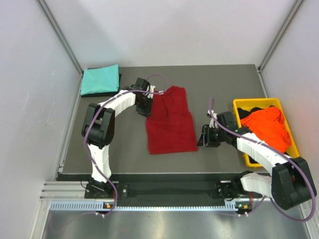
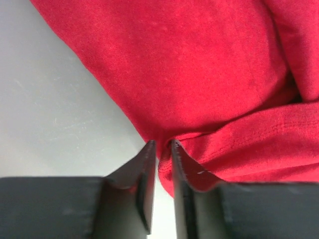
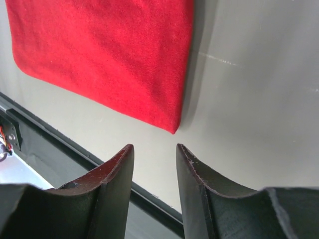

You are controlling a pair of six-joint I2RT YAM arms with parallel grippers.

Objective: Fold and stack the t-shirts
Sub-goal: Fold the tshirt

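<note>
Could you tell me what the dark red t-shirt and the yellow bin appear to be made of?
The dark red t-shirt looks like soft, matte knit cloth, possibly cotton: fine fuzzy surface, stitched hem, limp folds. The yellow bin looks like rigid plastic with a smooth finish: straight, even rim and uniform colour.

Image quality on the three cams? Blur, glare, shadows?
Top external: even light, sharp, no glare on the table. Left wrist: red tee in focus, hem stitching visible; left fingers dark and soft-edged. Right wrist: the tee's edge throws a narrow shadow on the table; right fingers dark, slightly blurred.
</note>
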